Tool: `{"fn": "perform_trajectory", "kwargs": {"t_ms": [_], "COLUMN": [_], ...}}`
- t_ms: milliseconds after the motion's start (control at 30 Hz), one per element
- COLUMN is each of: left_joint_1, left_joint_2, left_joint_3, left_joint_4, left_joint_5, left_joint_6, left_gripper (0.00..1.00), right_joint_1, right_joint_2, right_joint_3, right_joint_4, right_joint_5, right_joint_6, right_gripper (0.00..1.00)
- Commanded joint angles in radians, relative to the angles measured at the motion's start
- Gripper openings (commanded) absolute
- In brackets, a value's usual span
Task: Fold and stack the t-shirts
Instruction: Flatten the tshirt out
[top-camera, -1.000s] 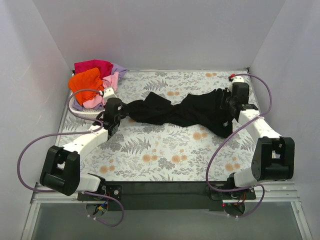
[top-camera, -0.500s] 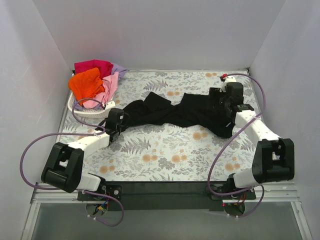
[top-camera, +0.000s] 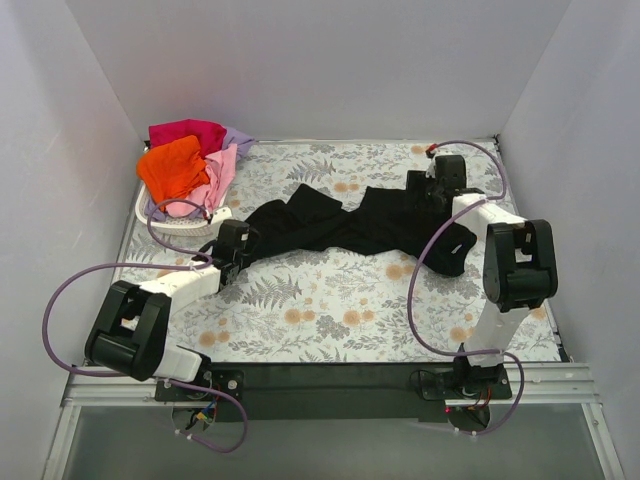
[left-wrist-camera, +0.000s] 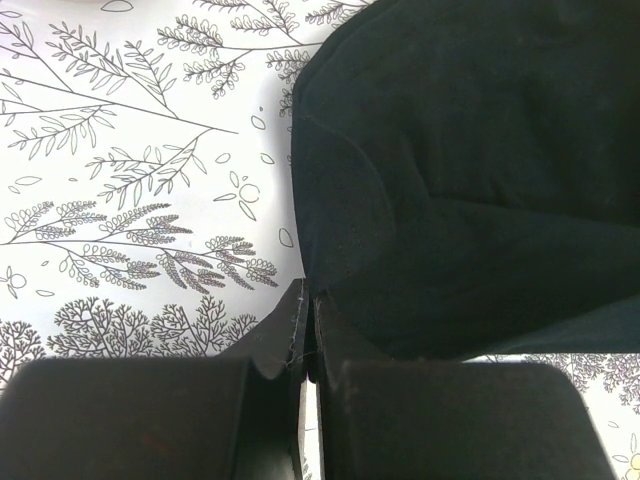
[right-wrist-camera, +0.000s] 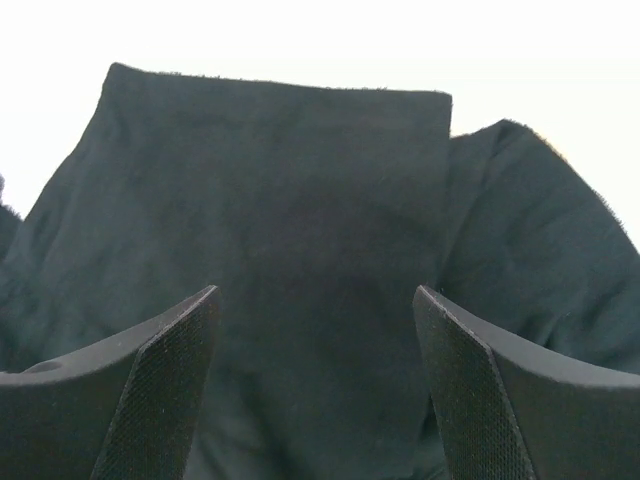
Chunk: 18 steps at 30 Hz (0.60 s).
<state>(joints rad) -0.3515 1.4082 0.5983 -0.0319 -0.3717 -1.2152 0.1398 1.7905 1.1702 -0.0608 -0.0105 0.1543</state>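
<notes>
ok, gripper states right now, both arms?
Left gripper: closed, pinching an edge of the black t-shirt.
Right gripper: open, fingers wide apart at the same shirt, gripping nothing.

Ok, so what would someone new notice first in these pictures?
The big black t-shirt, bunched lengthwise across the middle of the floral table. The left gripper is pinched shut on its left end; the right gripper is open over its right end. In the far left corner, a bright heap of orange, pink, red and lavender shirts fills a white basket.
</notes>
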Motion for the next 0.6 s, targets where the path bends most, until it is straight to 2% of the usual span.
{"fn": "perform_trajectory", "kwargs": {"t_ms": [0, 567], "left_joint_1": [0.003, 0.003], "left_joint_2": [-0.021, -0.038], "left_joint_3": [-0.008, -0.020], "left_joint_4": [-0.007, 0.009], "left_joint_5": [0.007, 0.031], "left_joint_6": [-0.010, -0.012], "left_gripper": [0.00, 0.00], "right_joint_1": [-0.023, -0.062], "right_joint_2": [0.033, 0.323], "right_joint_3": [0.091, 0.361], "right_joint_4": [0.029, 0.032], "right_joint_5": [-0.011, -0.032], "right_joint_6": [0.013, 0.005], "right_gripper": [0.70, 0.66]}}
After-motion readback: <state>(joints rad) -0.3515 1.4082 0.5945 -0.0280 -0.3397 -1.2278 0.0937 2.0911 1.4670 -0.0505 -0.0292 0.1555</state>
